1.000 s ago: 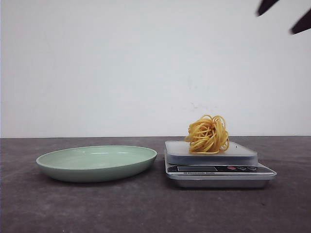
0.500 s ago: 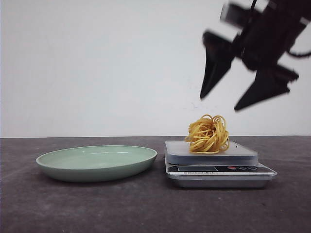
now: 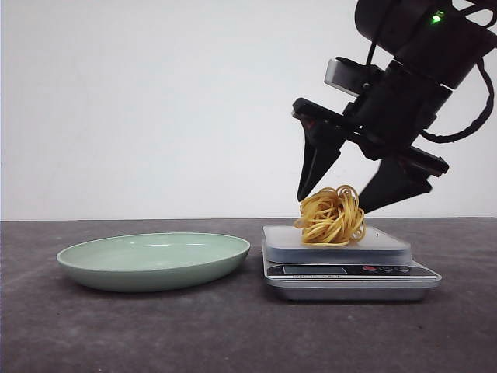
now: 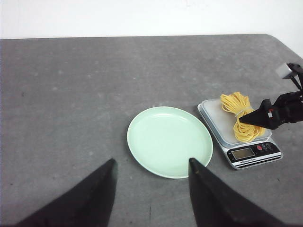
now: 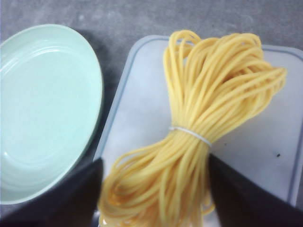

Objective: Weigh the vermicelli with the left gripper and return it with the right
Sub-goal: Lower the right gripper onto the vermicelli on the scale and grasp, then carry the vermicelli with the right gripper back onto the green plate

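Return step in hand: vermicelli [image 3: 332, 215] on the scale [image 3: 349, 268], right gripper [image 3: 335, 197] spread wide astride it, holding nothing. Next, closing on the bundle, then lifting across to the plate [image 3: 154, 260]; left gripper [image 4: 150, 194] open, empty, well apart

The vermicelli [image 5: 208, 137] — a looped bundle of yellow strands cinched by a thin pale band — lies on the scale's grey platform [image 5: 137, 109]. The right gripper [image 5: 154, 194] is spread wide, one dark finger [image 5: 71, 194] on each side of the bundle's near end. Beside the scale sits the pale green plate [image 5: 42, 109] — on the dark tabletop [image 5: 118, 19].
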You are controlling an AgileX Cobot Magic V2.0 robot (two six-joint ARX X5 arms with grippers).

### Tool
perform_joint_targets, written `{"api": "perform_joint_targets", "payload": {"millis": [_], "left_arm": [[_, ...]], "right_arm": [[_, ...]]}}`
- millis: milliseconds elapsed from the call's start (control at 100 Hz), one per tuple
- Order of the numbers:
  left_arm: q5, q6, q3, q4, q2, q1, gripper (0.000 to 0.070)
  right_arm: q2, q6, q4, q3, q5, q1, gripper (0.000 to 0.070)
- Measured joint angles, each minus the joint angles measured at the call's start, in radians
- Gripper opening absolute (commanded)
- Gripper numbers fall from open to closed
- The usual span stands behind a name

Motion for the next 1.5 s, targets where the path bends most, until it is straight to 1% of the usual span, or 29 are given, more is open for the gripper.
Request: {"api": "perform_joint_targets", "payload": {"millis": [130, 190, 530, 640, 780, 870, 940, 1080, 1290, 1450, 1500], "left_arm": [[0.0, 0.0, 0.0, -0.009, 0.0, 0.0, 0.0268], [0.0, 0.0, 0.0, -0.014, 0.0, 0.0, 0.0268], [0.0, 0.001, 0.0, -0.017, 0.0, 0.0, 0.0268], [0.0, 0.001, 0.0, -0.017, 0.0, 0.0, 0.0268], [-0.003, 0.001, 0.0, -0.018, 0.0, 0.0, 0.0268], [-0.004, 0.001, 0.0, -0.014, 0.0, 0.0, 0.0268], [-0.005, 0.001, 0.0, -0.006, 0.0, 0.0, 0.0268], [-0.006, 0.001, 0.0, 0.022, 0.0, 0.0, 0.0268], [-0.014, 0.001, 0.0, 0.035, 0.0, 0.0, 0.0268], [-0.029, 0.001, 0.0, 0.042, 0.0, 0.0, 0.0268], [-0.03, 0.001, 0.0, 0.045, 0.0, 0.0, 0.0268]], "right_arm": [[0.0, 0.026, 0.0, 0.001, 0.006, 0.0, 0.0104], [0.0, 0.037, 0.0, 0.001, 0.019, 0.0, 0.0], [-0.002, 0.051, -0.01, 0.017, 0.027, 0.008, 0.0], [-0.041, 0.052, -0.018, 0.042, 0.026, 0.027, 0.0], [-0.106, 0.06, -0.014, 0.137, -0.006, 0.074, 0.0], [-0.113, 0.07, -0.001, 0.22, -0.044, 0.111, 0.0], [-0.109, 0.081, 0.007, 0.265, -0.051, 0.141, 0.0], [-0.06, 0.092, 0.023, 0.341, -0.002, 0.216, 0.0], [0.074, 0.094, 0.053, 0.406, 0.001, 0.274, 0.0], [0.192, 0.095, 0.054, 0.428, 0.003, 0.282, 0.0], [0.226, 0.095, 0.052, 0.429, 0.015, 0.282, 0.0]]}}
